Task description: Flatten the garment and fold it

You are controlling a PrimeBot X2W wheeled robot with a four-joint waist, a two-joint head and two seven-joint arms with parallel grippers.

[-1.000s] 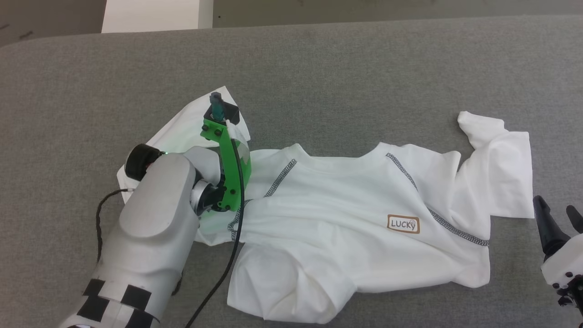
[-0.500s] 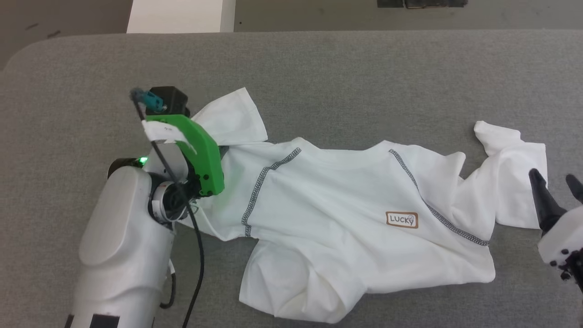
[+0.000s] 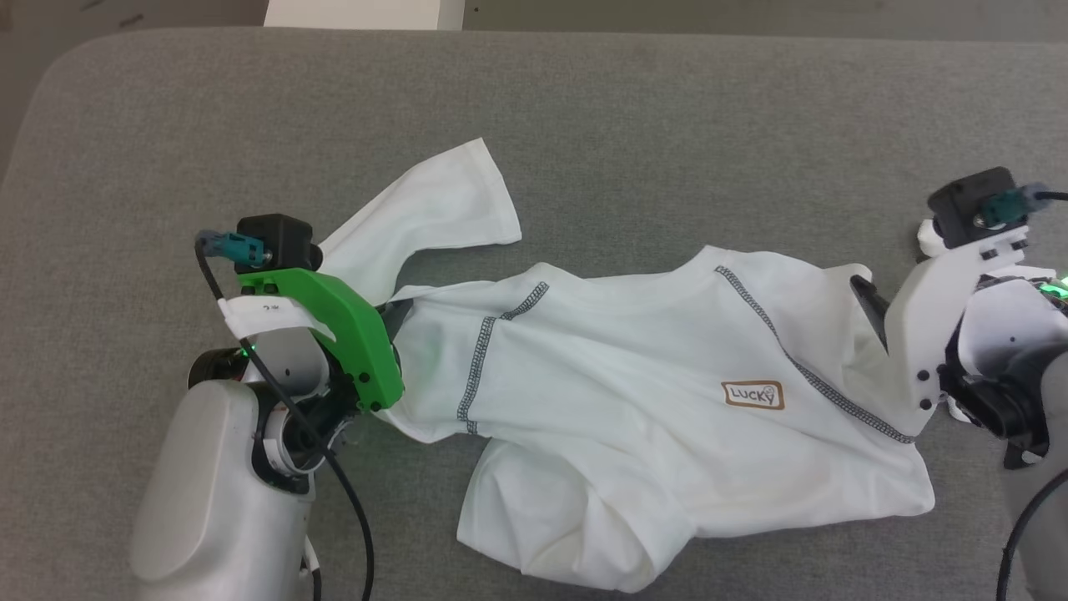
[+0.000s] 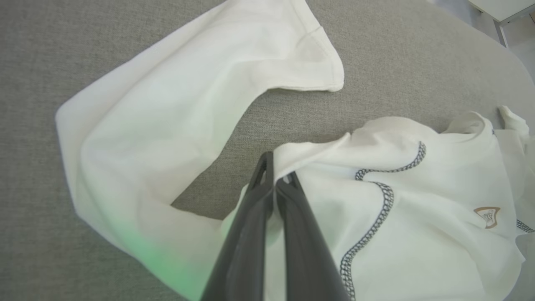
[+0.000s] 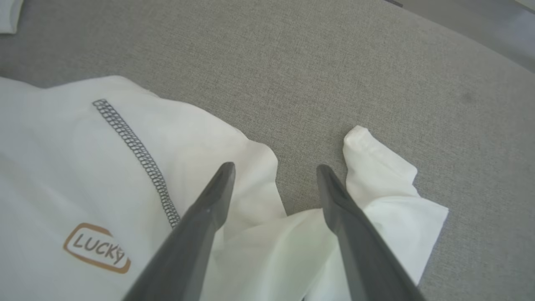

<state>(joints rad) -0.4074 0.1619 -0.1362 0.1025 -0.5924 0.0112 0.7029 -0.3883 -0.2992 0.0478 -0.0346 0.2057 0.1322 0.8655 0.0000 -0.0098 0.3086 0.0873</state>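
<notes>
— Item one, and its location?
— The garment (image 3: 634,417): a white long-sleeved T-shirt, lying rumpled on the grey padded surface (image 3: 667,125), stretched between the two grippers.
— Left gripper (image 4: 276,177), state?
— Fingers pressed together, with a fold of the shirt's shoulder edge pinched at the tips. Just beside the tips, dark flecked seam stitching (image 4: 382,200) curves across the cloth. Beyond the tips is a strip of bare grey. Past that, one sleeve (image 4: 188,83) lies flat and drawn out, its hem farthest off.
— Right gripper (image 5: 276,169)?
— Fingers spread wide, gripping nothing, poised over the shirt's other end. Bunched white cloth lies beneath the fingers. One tip is over the body's edge, the other over the second sleeve (image 5: 388,188), which is crumpled with a corner turned up. Grey surface shows between the tips and beyond them.
— Markings?
— Beside that gripper's nearer finger is a small rectangular patch (image 5: 96,248), brown-bordered, reading "LUCKY". A second line of flecked stitching runs past it.
— Condition elsewhere?
— The lower body bunches into a rounded fold (image 3: 576,517), well apart from both grippers.
</notes>
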